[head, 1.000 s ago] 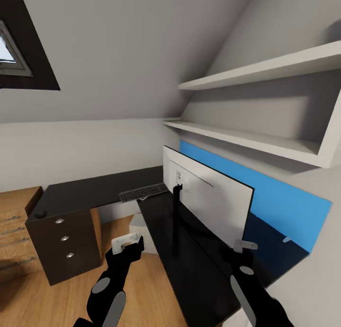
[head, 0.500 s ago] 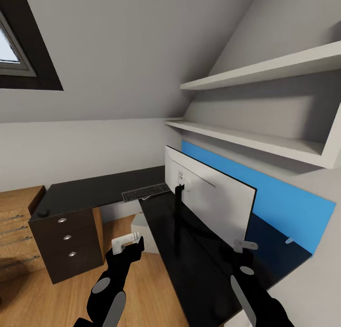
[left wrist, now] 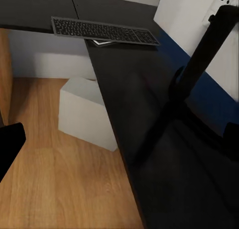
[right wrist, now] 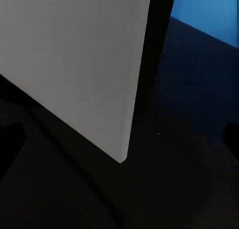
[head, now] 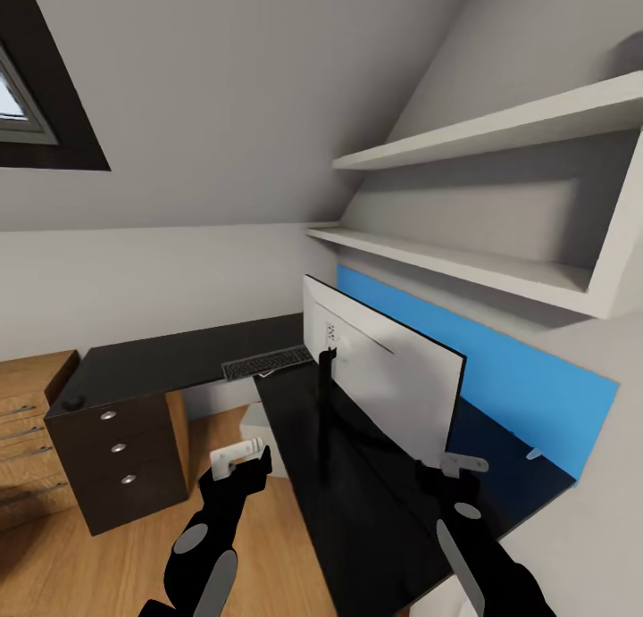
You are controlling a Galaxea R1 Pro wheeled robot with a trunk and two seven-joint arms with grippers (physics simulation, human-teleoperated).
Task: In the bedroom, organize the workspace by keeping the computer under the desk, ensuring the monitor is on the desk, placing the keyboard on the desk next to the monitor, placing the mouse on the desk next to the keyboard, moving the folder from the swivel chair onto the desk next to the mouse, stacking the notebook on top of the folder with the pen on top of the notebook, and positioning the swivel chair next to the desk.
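I see the monitor point(head: 384, 380) standing mid-frame on the desk point(head: 161, 362), keyboard point(head: 266, 362) beside it. I can't tell either gripper's opening: left gripper point(head: 239, 459), right gripper point(head: 460, 465).

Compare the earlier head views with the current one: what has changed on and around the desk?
Only the camera shifted slightly. The monitor stands on the desk as before, the keyboard lies beside it, and the computer sits underneath. Neither end effector grasped or released anything.
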